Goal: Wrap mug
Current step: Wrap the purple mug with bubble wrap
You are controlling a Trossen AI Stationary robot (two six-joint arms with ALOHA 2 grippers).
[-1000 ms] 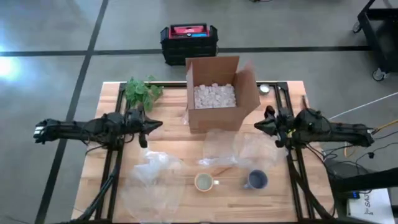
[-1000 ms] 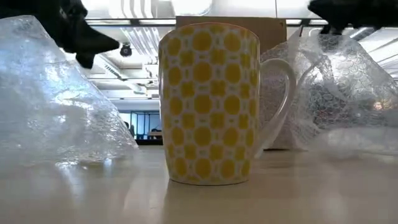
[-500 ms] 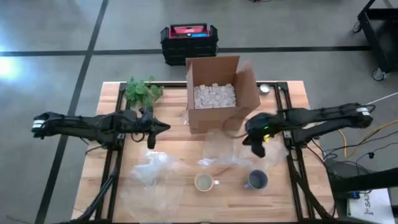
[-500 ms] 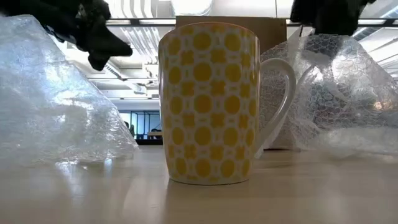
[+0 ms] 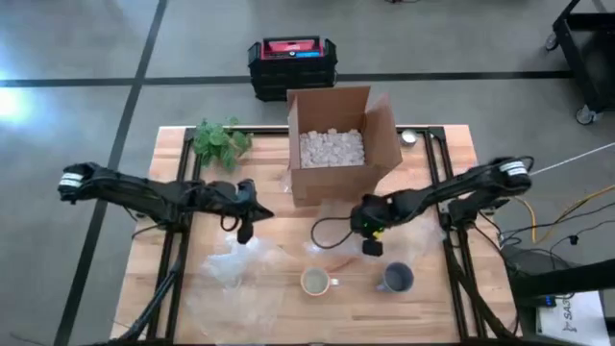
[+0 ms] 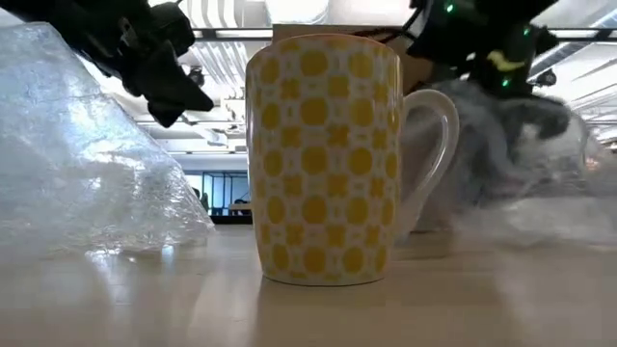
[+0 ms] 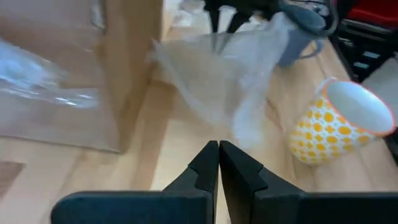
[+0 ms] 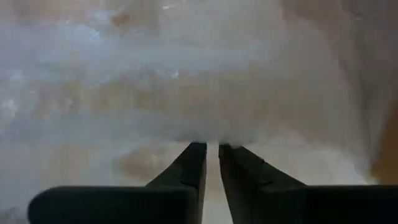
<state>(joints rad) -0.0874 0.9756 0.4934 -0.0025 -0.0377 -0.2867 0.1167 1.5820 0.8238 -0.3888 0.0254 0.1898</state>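
- The yellow-patterned mug (image 5: pixel 315 282) stands upright on the wooden table (image 5: pixel 452 317) near its front edge, at about 6 o'clock from the cardboard box (image 5: pixel 334 144); in the low view it fills the middle, its handle turned toward the right of that picture.
- A grey mug (image 5: pixel 395 279) stands at 3 o'clock from the yellow one, apart from it, also upright.
- The right gripper (image 5: pixel 371 246) reaches in over the middle of the table, at about 1 o'clock from the yellow mug and 10 o'clock from the grey one. Its fingers (image 8: pixel 193 163) are nearly pressed together with only a thin slit between them, right against a sheet of bubble wrap (image 5: pixel 336 226) (whether they actually pinch it, I cannot tell).
- The left gripper (image 5: pixel 244 229) hangs at about 10 o'clock from the yellow mug, above a second crumpled heap of bubble wrap (image 5: pixel 240 274) that lies at the mug's 9 o'clock. Its fingers (image 7: pixel 205 163) are pressed together and hold nothing; the left wrist view looks past them to the yellow mug, the grey mug and the clear sheet.
- The cardboard box sits open at the table's far side, filled with white packing pieces (image 5: pixel 332 147).
- A green plant (image 5: pixel 219 140) lies at 9 o'clock from the box, at the table's far left corner.
- On the floor beyond the table stands a black and red case (image 5: pixel 291 60).
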